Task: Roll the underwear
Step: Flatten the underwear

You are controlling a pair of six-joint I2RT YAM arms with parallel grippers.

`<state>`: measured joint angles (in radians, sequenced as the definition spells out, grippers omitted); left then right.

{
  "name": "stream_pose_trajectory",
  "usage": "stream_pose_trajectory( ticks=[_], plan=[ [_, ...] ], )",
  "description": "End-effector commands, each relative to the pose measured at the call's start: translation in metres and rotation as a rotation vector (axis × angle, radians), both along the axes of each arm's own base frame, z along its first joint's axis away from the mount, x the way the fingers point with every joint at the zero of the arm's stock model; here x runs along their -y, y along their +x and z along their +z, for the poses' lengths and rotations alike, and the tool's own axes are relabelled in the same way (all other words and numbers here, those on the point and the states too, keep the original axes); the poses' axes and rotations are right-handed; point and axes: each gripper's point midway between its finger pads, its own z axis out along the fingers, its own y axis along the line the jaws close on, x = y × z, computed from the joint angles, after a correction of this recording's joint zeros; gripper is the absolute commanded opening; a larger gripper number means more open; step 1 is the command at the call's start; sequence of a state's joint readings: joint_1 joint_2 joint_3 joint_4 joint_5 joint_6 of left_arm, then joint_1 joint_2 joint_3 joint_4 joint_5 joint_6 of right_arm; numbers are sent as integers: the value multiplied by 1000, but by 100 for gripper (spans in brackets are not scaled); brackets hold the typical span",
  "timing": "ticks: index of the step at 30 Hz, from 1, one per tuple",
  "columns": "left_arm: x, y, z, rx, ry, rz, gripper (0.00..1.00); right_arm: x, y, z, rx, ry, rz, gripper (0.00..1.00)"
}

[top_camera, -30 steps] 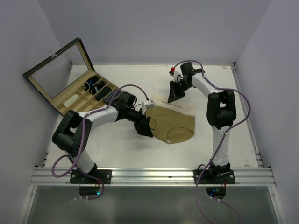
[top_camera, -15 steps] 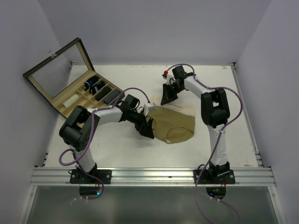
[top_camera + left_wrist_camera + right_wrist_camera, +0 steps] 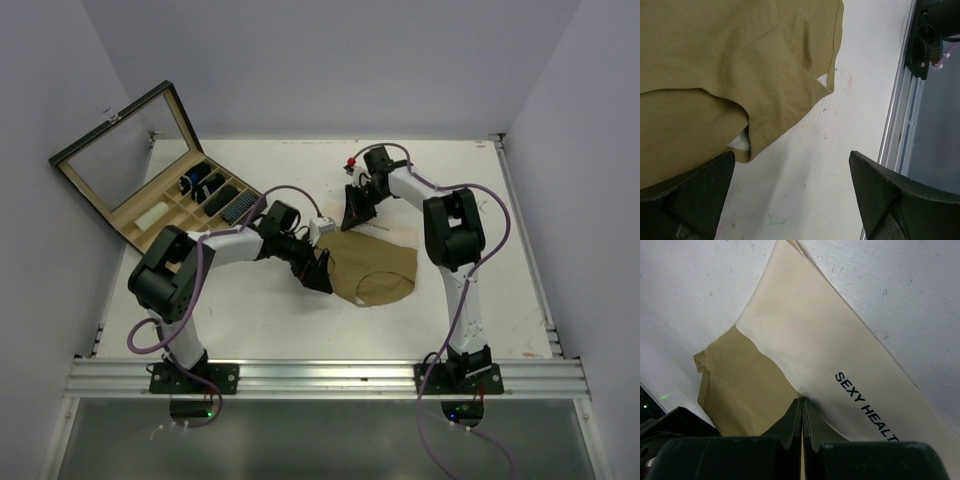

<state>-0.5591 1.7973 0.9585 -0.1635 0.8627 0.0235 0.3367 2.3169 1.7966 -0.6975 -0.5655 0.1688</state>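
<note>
Right gripper [image 3: 355,212] has moved left and down to the far hem over the last second; left gripper [image 3: 318,272] has nudged in toward the near-left edge. The olive-green cotton underwear [image 3: 378,265] hasn't shifted.

Top view: underwear lies flat mid-way across the white table [image 3: 480,290], between the two grippers, not rolled yet. Wooden compartment box with clear lid [image 3: 150,215] sits well apart at far left.

Left wrist: jaws spread wide and holding nothing. One of the black fingers [image 3: 690,195] sits just beside the leg-opening edge, the other over bare table. Aluminium rail [image 3: 897,130] runs along the table edge.

Right wrist: jaws pressed together, tips down on the cream printed waistband [image 3: 805,340] where it meets the olive cloth. Can't tell whether any fabric is pinched between them.

Risks:
- Right tips may only be pressing, not gripping, so the hem slips out on the first lift.
- Left closing this close to the edge could catch one layer only, and the roll starts skewed.
- Uneven pull between arms drags the whole piece instead of turning it.
</note>
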Motion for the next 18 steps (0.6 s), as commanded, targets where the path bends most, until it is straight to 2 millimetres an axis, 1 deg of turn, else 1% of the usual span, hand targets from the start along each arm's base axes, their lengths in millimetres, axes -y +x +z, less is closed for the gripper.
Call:
stream_pose_trajectory(
  ticks=[1,8,13,18],
  plan=[
    [10,12,25,86,-52,-18,100,-4,12,9,50,-5,-1,0],
    [14,17,29,100,-66,-22,100,-4,8,5,40,-14,10,0],
    [18,22,25,100,-66,-21,100,-3,7,3,40,-19,16,0],
    [19,16,23,76,-71,-38,100,-4,7,2,38,-19,17,0]
  ],
)
